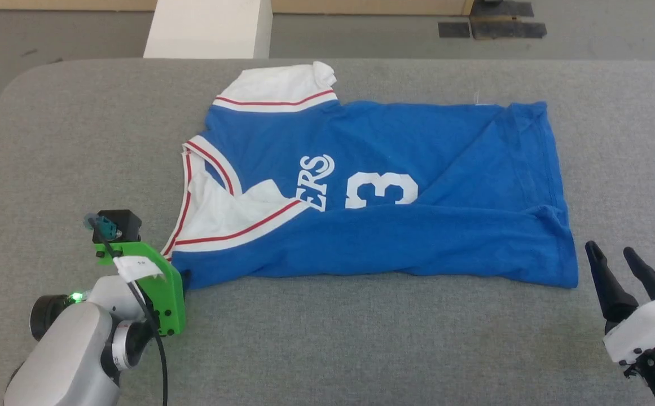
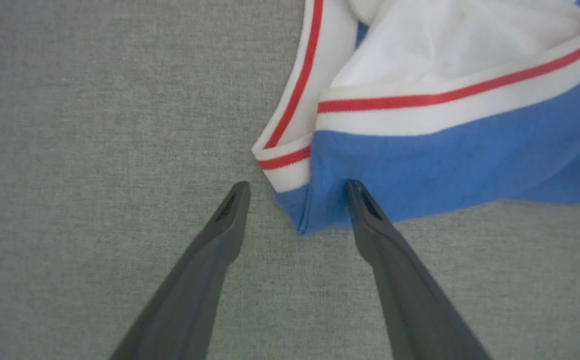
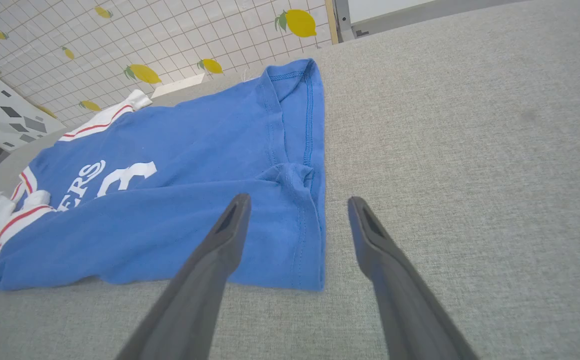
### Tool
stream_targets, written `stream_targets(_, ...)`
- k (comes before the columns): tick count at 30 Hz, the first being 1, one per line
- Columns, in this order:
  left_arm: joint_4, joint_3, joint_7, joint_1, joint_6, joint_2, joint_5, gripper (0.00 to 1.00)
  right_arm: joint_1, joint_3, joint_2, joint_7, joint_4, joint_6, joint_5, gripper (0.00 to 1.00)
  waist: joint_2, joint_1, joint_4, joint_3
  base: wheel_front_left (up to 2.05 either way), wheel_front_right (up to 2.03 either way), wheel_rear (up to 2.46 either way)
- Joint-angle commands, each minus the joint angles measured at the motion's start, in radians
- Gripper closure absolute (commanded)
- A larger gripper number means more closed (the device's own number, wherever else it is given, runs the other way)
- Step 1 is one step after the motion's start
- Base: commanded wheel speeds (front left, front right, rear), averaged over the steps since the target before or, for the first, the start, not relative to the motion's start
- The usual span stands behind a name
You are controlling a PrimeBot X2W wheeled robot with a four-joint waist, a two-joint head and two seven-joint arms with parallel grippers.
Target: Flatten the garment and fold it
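So, the garment (image 1: 372, 169) is lying across the middle of the grey surface (image 1: 327, 344), collar end toward the robot's left and hem toward its right. It's blue with white sleeves and red stripe trim. The near long edge is flipped up over the front, so the white lettering reads just "ERS" with a "3" next to it, both cut off at the fold. One white sleeve (image 1: 282, 84) sticks out at the far left corner, and the other (image 1: 220, 217) is bunched by the collar on the near side. The left fingers (image 2: 210, 260) are spread wide and point down right at the near-left corner of the shirt. In the left wrist view that blue corner with its striped trim sits in the gap between the two tips. One tip is over the edge of the blue cloth and the other over bare surface; I honestly can't tell if they're touching the fabric. The right fingers (image 1: 603, 282) are spread too, with nothing in them, near the near-right hem corner (image 1: 567, 276) and apart from it in the head view. From the right wrist view that hem corner lies ahead of the tips, one finger (image 3: 205, 270) lined up over blue cloth, the other over plain grey.
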Motion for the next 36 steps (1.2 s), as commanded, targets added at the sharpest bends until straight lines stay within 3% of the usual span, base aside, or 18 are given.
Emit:
stream_targets(1, 0.008, -0.005, 0.014, -0.018, 0.008, 0.005, -0.007, 0.0, -0.021, 0.001, -0.004, -0.001, -0.008, -0.001, 0.005, 0.0, 0.0, 0.0001, -0.008, 0.018, 0.0, 0.0, 0.0)
stream_targets(11, 0.096, -0.035, 0.145, -0.003, 0.025, -0.041, -0.071, 0.0, -0.038, 0.003, -0.006, 0.006, -0.019, -0.001, 0.007, 0.0, 0.0, 0.0001, -0.019, 0.06, 0.0, 0.0, 0.0)
stream_targets(12, 0.096, -0.034, 0.148, -0.002, 0.025, -0.044, -0.076, 0.58, -0.039, 0.003, -0.006, 0.007, -0.019, -0.001, 0.007, 0.0, 0.0, 0.0001, -0.019, 0.062, 0.0, 0.0, 0.0)
stream_targets(13, 0.095, -0.032, 0.143, -0.002, 0.025, -0.047, -0.078, 1.0, -0.04, 0.002, -0.006, 0.008, -0.019, -0.001, 0.006, 0.0, 0.0, 0.0001, -0.018, 0.063, 0.0, 0.0, 0.0)
stream_targets(23, 0.034, -0.01, 0.085, -0.002, 0.026, -0.037, -0.076, 1.0, -0.046, 0.004, -0.025, 0.073, -0.038, -0.001, -0.059, 0.0, 0.0, 0.0001, -0.009, 0.039, 0.0, 0.0, 0.0)
stream_targets(25, 0.006, 0.0, 0.071, 0.005, 0.035, -0.029, -0.074, 1.0, -0.058, 0.001, -0.032, 0.135, -0.054, -0.001, -0.099, 0.0, 0.0, 0.0001, -0.011, 0.033, 0.0, 0.0, 0.0)
stream_targets(30, -0.075, 0.029, 0.05, 0.046, 0.064, -0.014, -0.083, 1.0, -0.125, -0.01, -0.018, 0.412, -0.077, -0.001, -0.214, 0.0, 0.0, 0.0001, -0.022, 0.023, 0.0, 0.0, 0.0)
stream_targets(36, -0.154, 0.033, 0.048, 0.068, 0.085, -0.008, -0.08, 1.0, -0.201, 0.068, -0.045, 0.676, -0.059, -0.001, -0.307, 0.0, 0.0, 0.0001, -0.008, 0.05, 0.0, 0.0, 0.0)
